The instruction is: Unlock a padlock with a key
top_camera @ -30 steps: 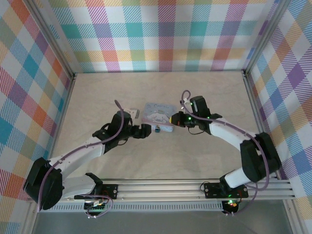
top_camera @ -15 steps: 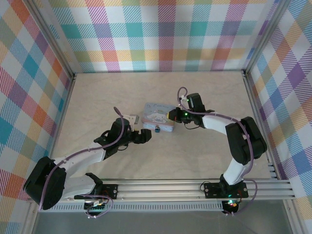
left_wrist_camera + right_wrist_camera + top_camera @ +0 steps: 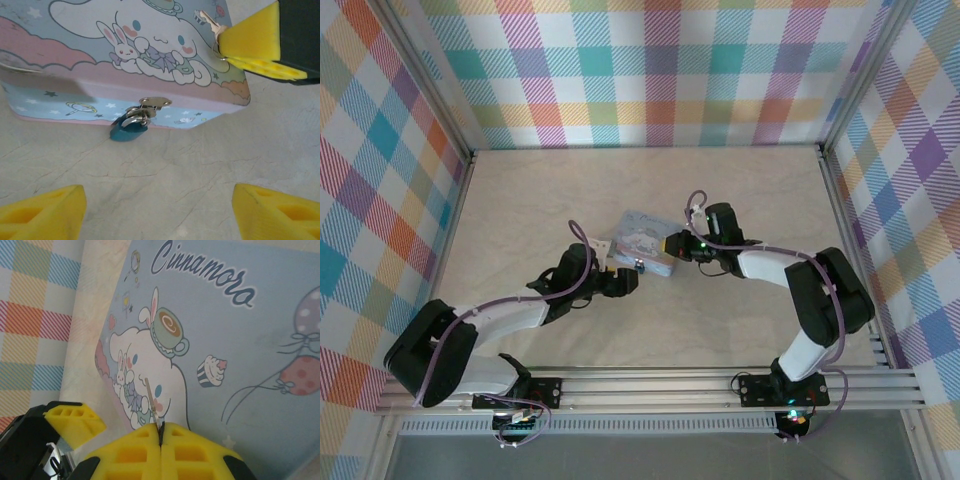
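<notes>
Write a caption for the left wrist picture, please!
Blue padlock hangs on the front of the cartoon tin; yellow jaws pinch the key above it.

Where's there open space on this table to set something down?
Free: the wide strip of table between the tin box and the back wall, and the near patch between the two forearms and the rail. Crowded: the box's near side, where the padlock hangs, the open left gripper faces it, and the right gripper pinches the key over the lid.
</notes>
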